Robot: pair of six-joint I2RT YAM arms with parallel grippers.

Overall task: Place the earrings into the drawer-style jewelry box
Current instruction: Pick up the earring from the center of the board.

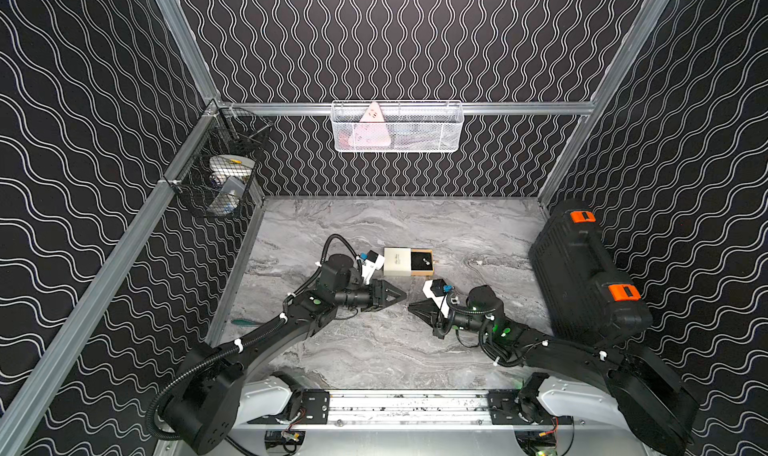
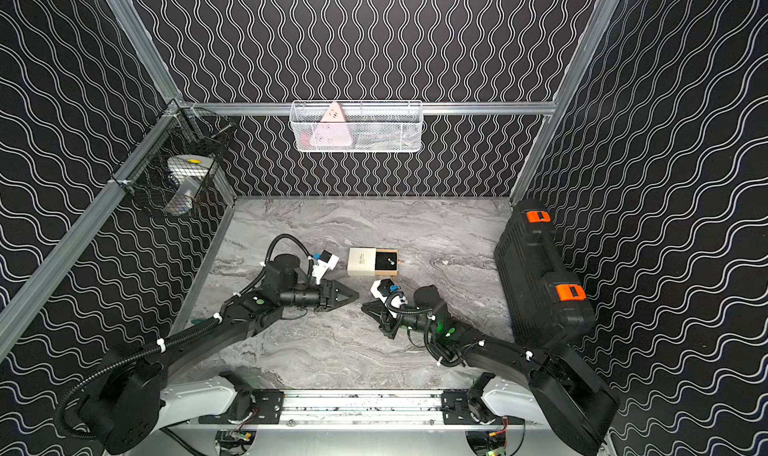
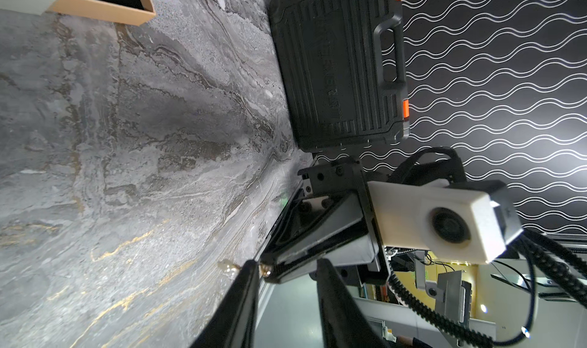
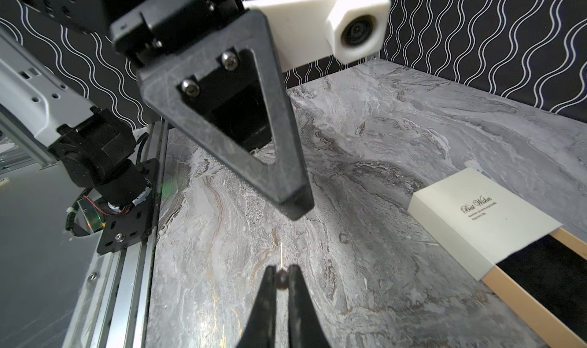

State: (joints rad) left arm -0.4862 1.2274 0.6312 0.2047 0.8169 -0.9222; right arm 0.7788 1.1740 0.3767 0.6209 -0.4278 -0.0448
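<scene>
Right gripper (image 4: 282, 271) was clamped tight on one earring (image 4: 282, 279), a small bead with its thin post poking out past the tips. Left gripper (image 1: 402, 296) stood partly open, nothing between its fingers (image 3: 251, 286). Its tip faced the right one, near but apart (tight quarters, hard to judge from above). Jewelry box (image 1: 397, 261) sat on the marble table (image 1: 374, 350) just beyond both grippers, with its drawer (image 1: 422, 273) slid out toward the black case (image 1: 582, 275). A second earring (image 1: 424, 261), a pale speck, lay on the drawer's black lining.
</scene>
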